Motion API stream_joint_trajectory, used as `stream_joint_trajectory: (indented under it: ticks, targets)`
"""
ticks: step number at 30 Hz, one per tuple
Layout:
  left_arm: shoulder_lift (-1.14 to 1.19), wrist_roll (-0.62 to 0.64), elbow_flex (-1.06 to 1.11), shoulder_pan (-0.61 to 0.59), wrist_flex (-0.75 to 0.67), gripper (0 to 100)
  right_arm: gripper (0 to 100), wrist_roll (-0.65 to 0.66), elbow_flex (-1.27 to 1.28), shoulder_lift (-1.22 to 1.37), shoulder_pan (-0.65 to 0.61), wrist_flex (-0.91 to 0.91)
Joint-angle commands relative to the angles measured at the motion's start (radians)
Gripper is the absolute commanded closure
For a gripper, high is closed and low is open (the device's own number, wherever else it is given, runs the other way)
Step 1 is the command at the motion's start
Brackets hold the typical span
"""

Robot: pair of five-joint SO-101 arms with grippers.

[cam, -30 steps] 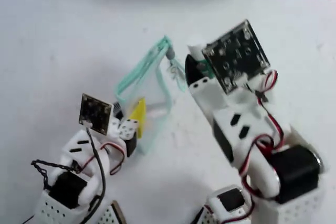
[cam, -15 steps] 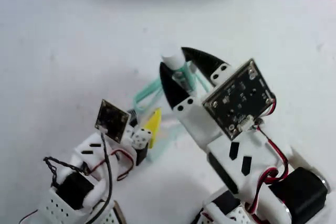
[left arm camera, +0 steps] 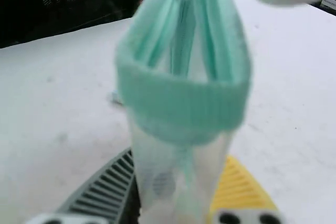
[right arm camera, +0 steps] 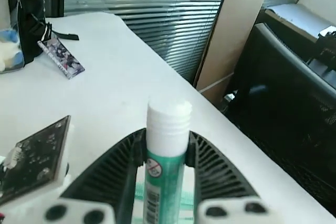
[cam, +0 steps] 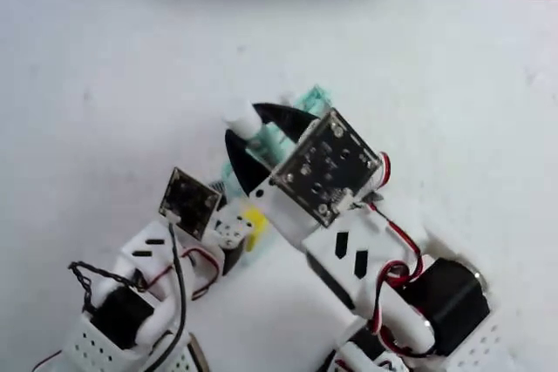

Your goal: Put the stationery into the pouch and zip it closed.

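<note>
High view looks down on a smooth white tabletop (cam: 105,58) where the right gripper (cam: 241,122), its black tapered jaws spread in a V, is clamped around a cylindrical glue stick (cam: 237,119) with a round white cap. The capped end pokes out past the jaw tips. Beside and partly under that arm lies the clear soft-plastic pouch (cam: 307,98), edged with a mint-green woven fabric zip band. Right wrist view shows the glue stick (right arm camera: 165,166) held lengthwise between the ribbed inner faces of the right gripper (right arm camera: 166,135). It has a glossy green-and-white printed label, and its ridged white cap stands above the jaw tips. Left wrist view faces the pouch (left arm camera: 181,103) end-on. The thick green band curves into an open loop, with the zip tape running back inside it, and the see-through film hangs below. The left gripper (left arm camera: 178,163) pinches that film, one ribbed grey jaw on one side and a ribbed yellow jaw on the other. Both are pressed against the plastic, so the pouch stands up off the tabletop with its mouth unzipped.
</note>
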Motion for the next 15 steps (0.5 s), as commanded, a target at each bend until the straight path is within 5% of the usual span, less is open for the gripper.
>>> stream_joint_trajectory:
  ticks: [1, 7, 15]
  targets:
    - [0.002, 0.012, -0.060, -0.001, 0.046, 82, 98.1, -0.009, 0.054, -0.024, -0.007, -0.122]
    - [0.002, 0.014, -0.094, -0.007, 0.100, 81, 98.1, -0.009, 0.192, -0.024, -0.007, -0.272]
    - [0.002, 0.018, -0.094, -0.008, 0.098, 81, 98.1, -0.009, 0.290, -0.054, -0.007, -0.240]
